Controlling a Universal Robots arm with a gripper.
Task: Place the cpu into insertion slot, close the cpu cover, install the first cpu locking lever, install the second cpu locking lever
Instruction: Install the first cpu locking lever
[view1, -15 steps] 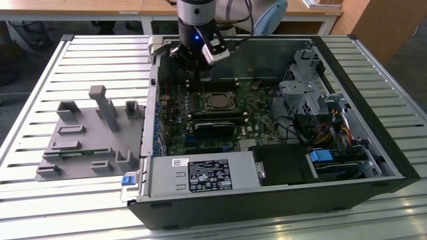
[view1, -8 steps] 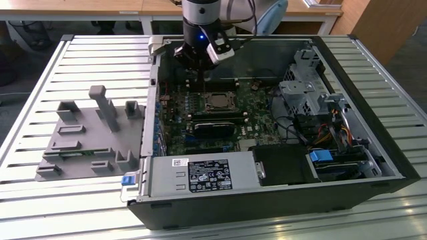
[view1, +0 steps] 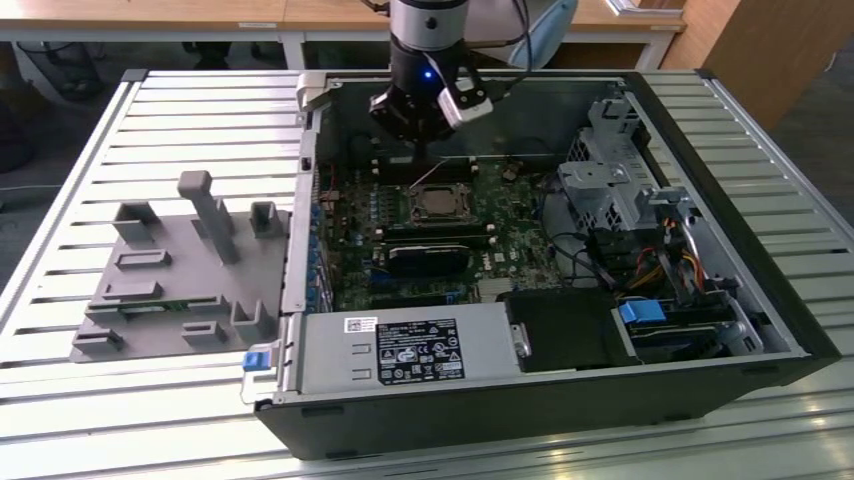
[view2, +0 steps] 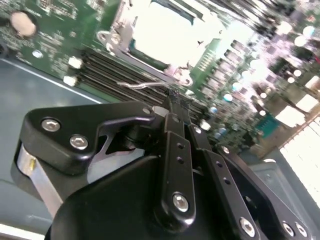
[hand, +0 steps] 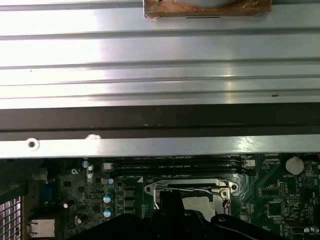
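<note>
The cpu (view2: 170, 30) lies with its silver face up in the insertion slot (view1: 437, 206) on the green motherboard (view2: 60, 20). The cpu cover (view2: 116, 39), a silver frame, lies flat around it. A thin wire locking lever (view2: 137, 85) runs along the socket's edge and stands a little off the board (view1: 430, 176). My gripper (view2: 170, 96) is shut, its black fingertips meeting right at that lever's end, just beside the socket. In the exterior view my gripper (view1: 423, 158) hangs over the socket's far side. In the first wrist view the lever (hand: 192, 190) crosses the cover (hand: 151, 189).
The motherboard sits in an open black computer case (view1: 747, 300) on a slatted metal table (view1: 160, 110). Memory slots (view2: 115, 67) run beside the socket. A drive cage and cables (view1: 627, 200) fill the exterior view's right. A grey fixture (view1: 187, 270) stands left of the case.
</note>
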